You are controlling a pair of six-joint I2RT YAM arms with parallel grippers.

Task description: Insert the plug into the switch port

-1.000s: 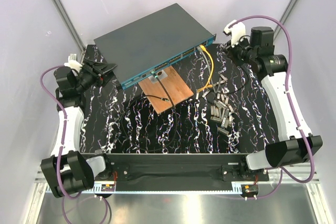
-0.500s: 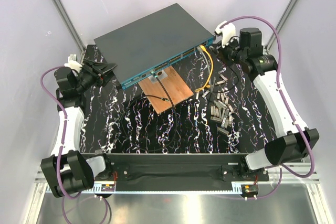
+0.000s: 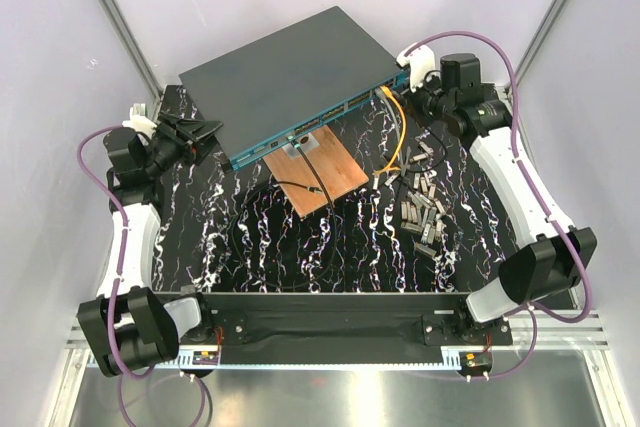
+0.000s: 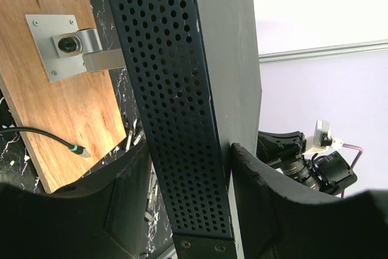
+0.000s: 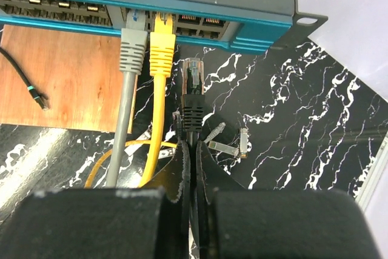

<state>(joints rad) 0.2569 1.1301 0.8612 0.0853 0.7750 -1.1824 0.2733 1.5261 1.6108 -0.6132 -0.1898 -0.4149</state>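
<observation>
Switch (image 3: 300, 82): flat rectangular box with a matte dark grey top, perforated metal side and teal front edge with a port row. It sits angled at the far middle of the black white-veined marble counter (image 3: 240, 237). Left end effector (image 4: 188, 174) is clamped across the switch's perforated end. Right end effector (image 5: 189, 168) is nearly closed, pinching the plug (image 5: 193, 89), which has a black ribbed boot and clear tip. The plug is upright, just short of the teal edge, right of the yellow cable (image 5: 160, 47) and grey cable (image 5: 130, 47), both seated.
</observation>
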